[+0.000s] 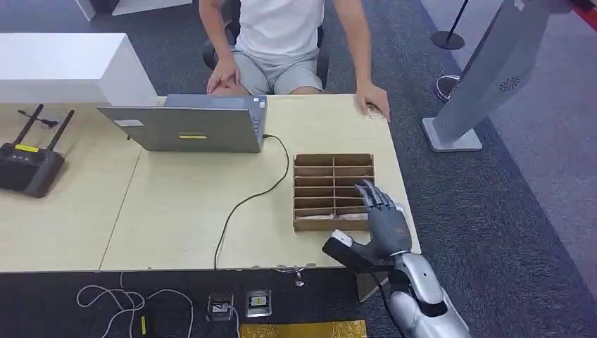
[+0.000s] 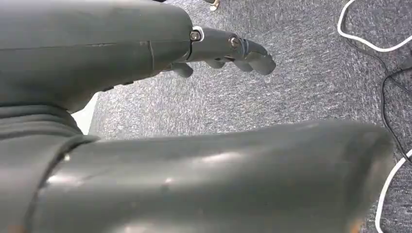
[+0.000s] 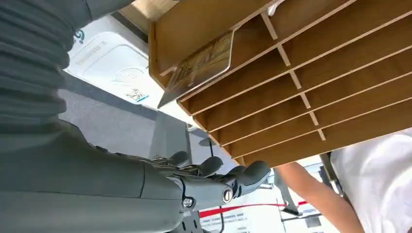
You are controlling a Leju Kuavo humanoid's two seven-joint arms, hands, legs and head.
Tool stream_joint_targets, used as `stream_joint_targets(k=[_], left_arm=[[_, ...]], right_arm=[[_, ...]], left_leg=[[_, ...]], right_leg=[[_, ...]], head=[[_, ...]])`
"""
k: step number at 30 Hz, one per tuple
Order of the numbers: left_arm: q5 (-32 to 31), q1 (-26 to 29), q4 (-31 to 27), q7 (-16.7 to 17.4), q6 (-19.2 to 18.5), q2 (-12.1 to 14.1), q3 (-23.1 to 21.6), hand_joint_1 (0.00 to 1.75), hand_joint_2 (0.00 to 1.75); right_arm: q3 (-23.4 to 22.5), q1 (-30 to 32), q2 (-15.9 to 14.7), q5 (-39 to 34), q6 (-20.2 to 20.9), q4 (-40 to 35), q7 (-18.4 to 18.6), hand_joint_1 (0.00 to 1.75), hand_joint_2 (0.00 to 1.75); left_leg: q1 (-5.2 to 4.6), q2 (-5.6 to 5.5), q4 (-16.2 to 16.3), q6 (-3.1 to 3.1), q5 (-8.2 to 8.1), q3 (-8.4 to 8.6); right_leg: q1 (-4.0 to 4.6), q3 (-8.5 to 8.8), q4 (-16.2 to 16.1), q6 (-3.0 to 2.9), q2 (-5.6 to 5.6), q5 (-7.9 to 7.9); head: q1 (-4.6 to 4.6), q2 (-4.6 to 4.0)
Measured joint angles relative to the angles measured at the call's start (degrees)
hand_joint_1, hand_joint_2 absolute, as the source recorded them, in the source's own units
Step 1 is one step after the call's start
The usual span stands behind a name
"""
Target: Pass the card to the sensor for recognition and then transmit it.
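A brown wooden slotted box [image 1: 324,190] lies on the pale table near its right edge. In the right wrist view a gold-brown card [image 3: 197,68] stands tilted in one of the end slots of the box [image 3: 311,82]. My right hand [image 1: 380,222] hovers over the box's near right corner, fingers [image 3: 214,170] spread and holding nothing, a short way from the card. My left hand [image 2: 145,43] hangs over grey carpet with its fingers loosely extended and nothing in them.
A person sits behind the table with a hand [image 1: 372,98] on its far right corner. A grey laptop [image 1: 186,125] with a black cable stands left of the box, a black router [image 1: 27,165] at far left. A white device [image 3: 109,63] lies beside the box. A grey kiosk [image 1: 486,70] stands right.
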Motion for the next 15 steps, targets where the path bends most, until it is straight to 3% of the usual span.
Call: stream_joint_targets(k=[15], left_arm=[[-0.9, 0.0, 0.0, 0.0, 0.0, -0.2, 0.0, 0.0, 0.0]], right_arm=[[-1.4, -0.2, 0.0, -0.7, 0.3, 1.1, 0.1, 0.0, 1.75]], left_leg=[[0.0, 0.0, 0.0, 0.0, 0.0, 0.0]], right_leg=[[0.0, -0.01, 0.0, 0.0, 0.01, 0.0]], head=[[-0.02, 0.0]])
